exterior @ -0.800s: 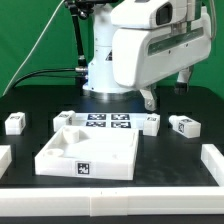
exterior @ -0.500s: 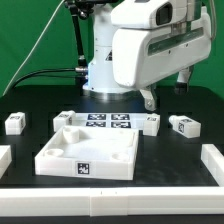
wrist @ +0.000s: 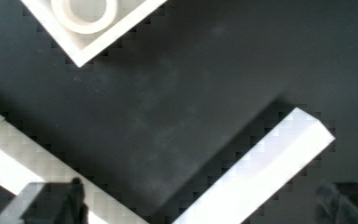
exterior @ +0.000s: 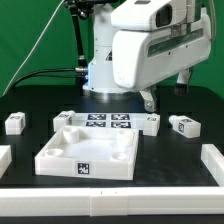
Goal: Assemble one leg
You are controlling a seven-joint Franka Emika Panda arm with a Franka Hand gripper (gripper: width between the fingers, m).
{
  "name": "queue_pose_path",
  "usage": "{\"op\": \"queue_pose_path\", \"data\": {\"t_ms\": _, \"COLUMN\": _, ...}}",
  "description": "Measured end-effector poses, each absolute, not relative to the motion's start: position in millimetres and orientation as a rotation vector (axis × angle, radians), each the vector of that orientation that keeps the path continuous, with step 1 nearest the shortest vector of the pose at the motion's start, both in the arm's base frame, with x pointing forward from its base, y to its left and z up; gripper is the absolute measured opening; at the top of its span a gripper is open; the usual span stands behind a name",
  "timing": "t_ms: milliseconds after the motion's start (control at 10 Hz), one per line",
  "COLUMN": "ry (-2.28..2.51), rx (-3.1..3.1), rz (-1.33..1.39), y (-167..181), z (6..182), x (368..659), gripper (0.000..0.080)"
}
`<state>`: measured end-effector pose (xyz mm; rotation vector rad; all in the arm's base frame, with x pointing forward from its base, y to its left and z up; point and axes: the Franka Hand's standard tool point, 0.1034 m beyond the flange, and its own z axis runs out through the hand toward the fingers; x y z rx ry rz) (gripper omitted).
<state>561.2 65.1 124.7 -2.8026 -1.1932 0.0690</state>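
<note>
Small white legs with tags lie on the black table: one at the exterior view's left point(exterior: 13, 122), one at its right point(exterior: 184, 125), and two by the ends of the marker board point(exterior: 62, 117) point(exterior: 150, 122). The large white tray point(exterior: 90, 152) with corner sockets sits front centre. My gripper point(exterior: 165, 92) hangs above the table at the front right, by the white wall pieces, open and empty. In the wrist view the gripper point(wrist: 197, 205) has its dark fingertips point(wrist: 51, 200) wide apart above a slanted white piece point(wrist: 279, 160). A tray corner with a round socket point(wrist: 87, 20) also shows there.
The marker board point(exterior: 105, 122) lies behind the tray. White wall pieces sit at the exterior view's left edge point(exterior: 3, 157) and right edge point(exterior: 212, 160). Another slanted white strip point(wrist: 12, 160) shows in the wrist view. The robot's base point(exterior: 110, 60) stands at the back.
</note>
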Motion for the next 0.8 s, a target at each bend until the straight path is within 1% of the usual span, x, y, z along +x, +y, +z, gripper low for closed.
{"op": "queue_pose_path", "data": {"t_ms": 200, "ry": -1.270, "rx": -2.779, "rz": 0.051, "y": 64, "z": 127.9, "x": 557, "gripper": 0.0650}}
{"op": "queue_pose_path", "data": {"t_ms": 300, "ry": -1.362, "rx": -2.753, "rz": 0.006, "y": 63, "z": 122.7, "x": 545, "gripper": 0.0650}}
{"op": "queue_pose_path", "data": {"t_ms": 500, "ry": -1.592, "rx": -2.629, "rz": 0.044, "y": 51, "z": 109.1, "x": 516, "gripper": 0.0650}}
{"op": "queue_pose_path", "data": {"t_ms": 700, "ry": -1.643, "rx": -2.600, "rz": 0.079, "y": 33, "z": 101.3, "x": 504, "gripper": 0.0650}}
{"op": "queue_pose_path", "data": {"t_ms": 800, "ry": -1.632, "rx": -2.608, "rz": 0.076, "y": 34, "z": 101.7, "x": 505, "gripper": 0.0650}}
